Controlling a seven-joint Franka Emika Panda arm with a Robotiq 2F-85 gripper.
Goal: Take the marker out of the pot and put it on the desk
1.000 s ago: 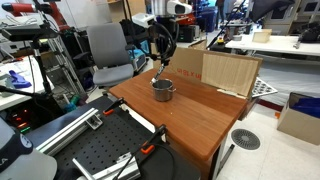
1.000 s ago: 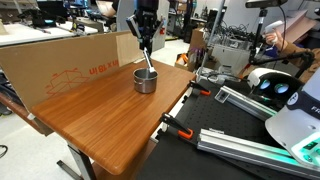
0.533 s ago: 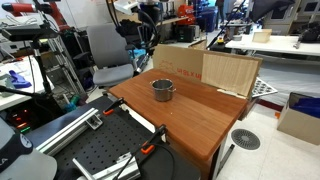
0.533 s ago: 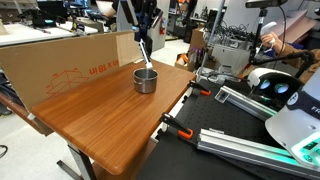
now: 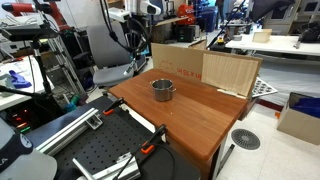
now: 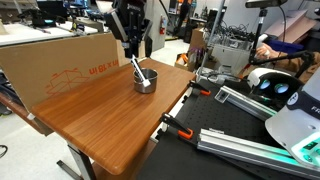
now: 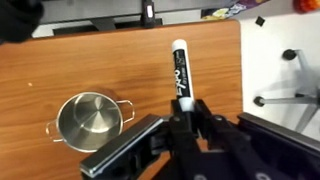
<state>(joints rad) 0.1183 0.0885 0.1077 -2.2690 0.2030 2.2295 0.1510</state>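
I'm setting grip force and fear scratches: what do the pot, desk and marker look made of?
The pot looks metal, probably steel: grey brushed inside, bright reflective rim. The desk is wood or wood-look laminate: reddish-brown grain streaks, smooth low sheen. The marker is likely plastic: smooth white barrel with black print, white end.

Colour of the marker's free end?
White; the marker body is white too. Wrist view shows it best.

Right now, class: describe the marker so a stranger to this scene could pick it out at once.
Start at the reddish-brown wooden desk, then find the small round metal pot on it. Beside the pot in the wrist view, the gripper holds the marker above the wood: a thin white stick with black print, the only pen there.
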